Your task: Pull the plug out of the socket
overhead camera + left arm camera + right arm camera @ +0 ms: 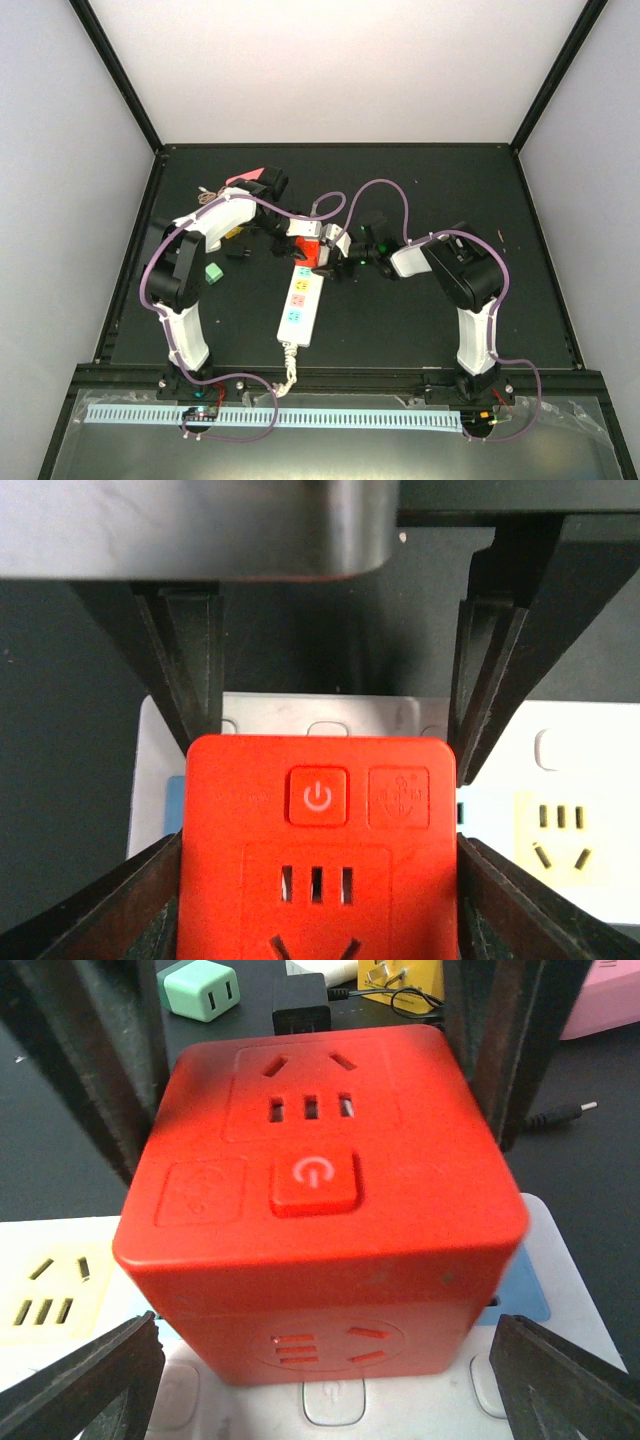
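Squarely at the far end of the socket [298, 303] sits the red cube plug [308, 252] (power button on its top face). The left gripper [320, 860] clasps its two sides, while the right gripper [322, 1360] stands spread wide, fingers clear of it.

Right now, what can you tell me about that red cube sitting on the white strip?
The red cube is a glossy plastic block with rounded edges. Its top face carries outlet slots, a raised power button and an embossed badge; one side shows more slots. It stands upright at the far end of the white power strip, beside a light blue outlet. Dark gripper fingers flank it; contact is unclear.
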